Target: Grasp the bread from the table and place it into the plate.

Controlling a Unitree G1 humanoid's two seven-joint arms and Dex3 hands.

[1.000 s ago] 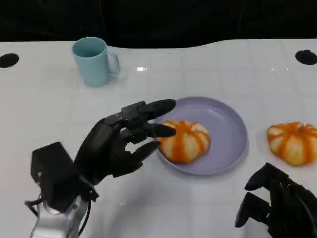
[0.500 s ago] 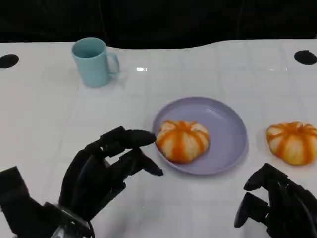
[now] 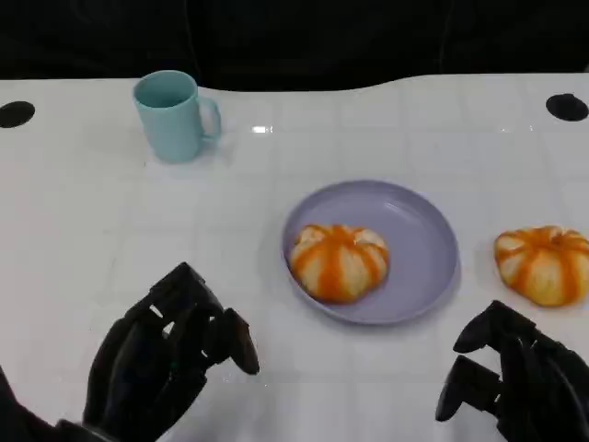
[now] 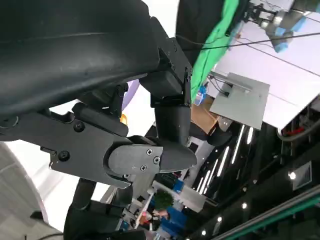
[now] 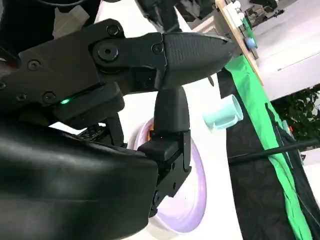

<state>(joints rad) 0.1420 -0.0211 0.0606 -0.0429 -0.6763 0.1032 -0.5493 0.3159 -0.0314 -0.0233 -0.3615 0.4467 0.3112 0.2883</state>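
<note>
An orange-and-white striped bread (image 3: pixel 339 261) lies in the left half of the lilac plate (image 3: pixel 433 230) at the table's middle. A second bread of the same kind (image 3: pixel 541 265) sits on the white table to the right of the plate. My left hand (image 3: pixel 166 354) hovers at the lower left, well away from the plate, fingers loosely bent and holding nothing. At the lower right, near the second bread, my right hand (image 3: pixel 511 387) rests empty. The right wrist view shows the plate (image 5: pixel 197 200) beyond the hand's fingers (image 5: pixel 172 115).
A light blue mug (image 3: pixel 173 115) stands at the back left, also visible as the mug (image 5: pixel 223 114) in the right wrist view. Two black round spots (image 3: pixel 16 112) (image 3: pixel 567 106) mark the far corners. The table's dark back edge runs along the top.
My left hand has drawn back from the plate's left rim toward the lower left, its fingers bending in. The bread stays in the plate. The right hand has not moved.
</note>
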